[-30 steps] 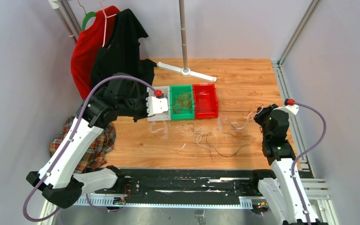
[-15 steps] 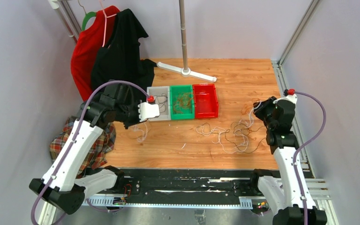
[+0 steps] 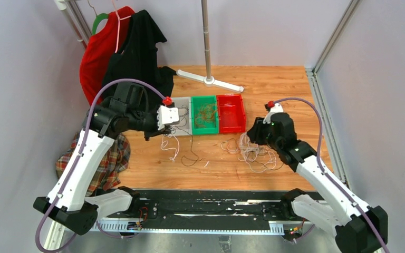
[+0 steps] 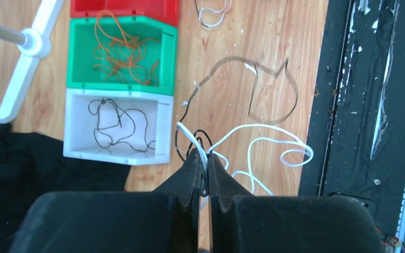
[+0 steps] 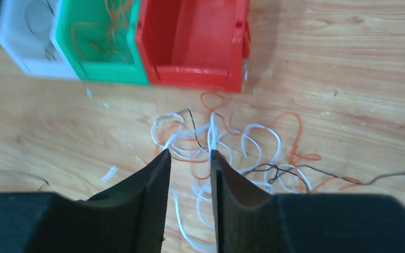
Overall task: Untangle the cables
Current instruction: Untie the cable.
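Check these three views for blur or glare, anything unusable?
Right wrist: motion-blurred; the white bin at top left smears worst, and the cables look soft. Left wrist: sharp and evenly lit. Top external: sharp, flat light, no glare, though the cables barely resolve there.

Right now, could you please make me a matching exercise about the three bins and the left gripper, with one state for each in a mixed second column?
Column one:
1. white bin
2. green bin
3. red bin
4. left gripper

Column two:
A. no cable visible inside
B. shut on white and black strands
C. black cable inside
D. brown-orange cables inside

Pairs: 1-C, 2-D, 3-A, 4-B.
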Motion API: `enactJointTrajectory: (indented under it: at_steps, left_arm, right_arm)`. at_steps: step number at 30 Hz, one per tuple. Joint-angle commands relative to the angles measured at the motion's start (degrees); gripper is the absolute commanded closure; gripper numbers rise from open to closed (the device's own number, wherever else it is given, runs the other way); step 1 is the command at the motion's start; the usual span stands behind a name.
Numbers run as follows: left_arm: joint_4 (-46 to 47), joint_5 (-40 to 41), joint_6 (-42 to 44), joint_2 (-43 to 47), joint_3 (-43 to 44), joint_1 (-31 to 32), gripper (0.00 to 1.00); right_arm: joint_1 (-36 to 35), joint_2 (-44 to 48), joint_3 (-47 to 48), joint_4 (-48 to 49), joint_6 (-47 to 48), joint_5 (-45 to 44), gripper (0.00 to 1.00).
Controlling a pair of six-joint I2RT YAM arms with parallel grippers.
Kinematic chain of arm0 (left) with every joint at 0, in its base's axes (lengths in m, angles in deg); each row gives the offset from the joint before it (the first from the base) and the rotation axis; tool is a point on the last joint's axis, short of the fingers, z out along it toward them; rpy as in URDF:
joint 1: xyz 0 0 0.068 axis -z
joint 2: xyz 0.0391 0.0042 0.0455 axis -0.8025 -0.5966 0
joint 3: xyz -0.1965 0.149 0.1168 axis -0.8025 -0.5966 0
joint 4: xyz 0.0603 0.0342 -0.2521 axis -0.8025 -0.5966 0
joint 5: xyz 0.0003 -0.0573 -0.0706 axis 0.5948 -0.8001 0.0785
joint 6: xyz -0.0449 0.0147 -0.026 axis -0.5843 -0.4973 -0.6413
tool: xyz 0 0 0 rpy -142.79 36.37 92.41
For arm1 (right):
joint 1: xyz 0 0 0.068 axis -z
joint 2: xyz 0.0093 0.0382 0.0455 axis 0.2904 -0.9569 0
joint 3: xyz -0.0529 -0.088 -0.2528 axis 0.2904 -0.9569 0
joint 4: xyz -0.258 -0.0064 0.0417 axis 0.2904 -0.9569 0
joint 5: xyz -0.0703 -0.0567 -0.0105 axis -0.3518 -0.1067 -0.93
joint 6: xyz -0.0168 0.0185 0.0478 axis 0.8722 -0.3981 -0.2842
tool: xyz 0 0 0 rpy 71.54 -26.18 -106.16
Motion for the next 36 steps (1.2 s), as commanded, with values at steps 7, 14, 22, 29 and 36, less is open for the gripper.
enactJointTrajectory:
  at_steps: [7,14,22,29,36]
  left_arm:
    - [0.3,-5.5,-0.9,1.1,4.1,0.0,1.0]
    - [0.2,-6.4,-1.0,0.9,4.3,0.0,1.0]
    - [0.2,-6.9,-1.6,1.0,5.0,0.0,1.0]
    - [0.2,-6.8,-1.4,1.5,4.7,0.0,1.0]
    - [0.2,-6.5,-1.4,2.1,4.5,0.0,1.0]
  right_arm:
    - [-8.8,2.5,9.6,-6.1,12.5,-1.7,0.37]
    - [-19.2,-1.4,12.1,6.1,8.8,10.5,0.36]
    - [-29.9,-13.2,14.5,23.7,4.5,18.8,0.35]
    - [-32.3,-22.0,18.2,25.2,2.8,19.5,0.44]
    - [-32.4,-23.8,18.3,22.2,3.2,14.0,0.87]
